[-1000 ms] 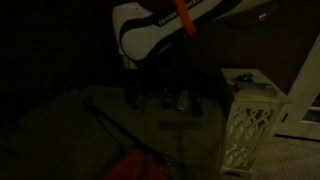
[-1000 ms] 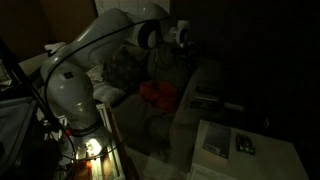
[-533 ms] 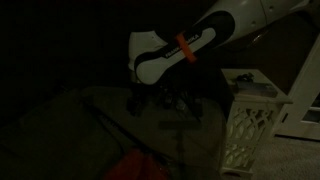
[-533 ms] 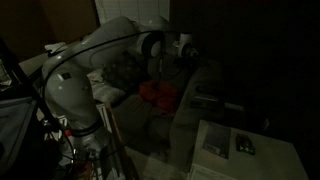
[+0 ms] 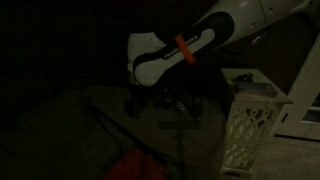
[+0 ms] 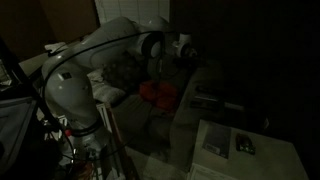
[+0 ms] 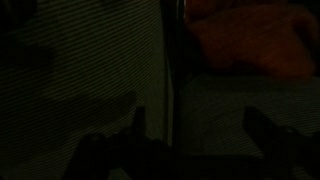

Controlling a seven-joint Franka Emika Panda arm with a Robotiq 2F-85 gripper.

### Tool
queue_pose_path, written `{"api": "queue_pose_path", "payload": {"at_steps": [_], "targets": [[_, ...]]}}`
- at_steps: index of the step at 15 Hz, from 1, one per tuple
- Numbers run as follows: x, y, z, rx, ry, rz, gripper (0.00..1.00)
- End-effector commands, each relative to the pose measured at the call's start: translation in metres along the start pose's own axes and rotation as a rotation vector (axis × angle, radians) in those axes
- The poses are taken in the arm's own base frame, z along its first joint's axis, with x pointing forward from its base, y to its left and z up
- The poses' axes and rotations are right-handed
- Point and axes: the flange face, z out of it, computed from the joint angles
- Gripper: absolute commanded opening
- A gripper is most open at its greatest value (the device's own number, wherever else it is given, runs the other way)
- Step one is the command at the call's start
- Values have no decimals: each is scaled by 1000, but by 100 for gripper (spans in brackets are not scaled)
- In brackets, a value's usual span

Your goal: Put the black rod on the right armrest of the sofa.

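Note:
The scene is very dark. The olive-grey sofa [image 5: 60, 125] fills the lower left of an exterior view. The black rod [image 5: 118, 130] lies slanted on it as a thin dark line. In the wrist view the rod [image 7: 170, 60] runs straight up the picture over the sofa fabric [image 7: 90, 60]. My gripper [image 7: 200, 125] is open, and the rod passes between its fingers, close to the left one. The gripper [image 5: 165, 100] hangs low over the sofa in both exterior views [image 6: 185, 50]. I cannot tell whether the fingers touch the rod.
A red cushion-like thing [image 5: 140, 168] [image 6: 155, 93] [image 7: 250, 40] lies on the sofa near the rod. A thin dark T-shaped shape shows on the sofa. A white lattice-sided box table [image 5: 250, 120] stands at the right.
Over the last second the arm came down towards the sofa. It is still moving.

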Motion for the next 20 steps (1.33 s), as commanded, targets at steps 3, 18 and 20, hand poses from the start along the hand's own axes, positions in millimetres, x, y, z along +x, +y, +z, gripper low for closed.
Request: {"api": "queue_pose_path", "payload": {"at_steps": [3,18,20], "targets": [[-14,-73,74,112,-8,70,100],[-29,-101,140,-208,201,211,100],[-32,-94,143,-218,181,244,100]]}}
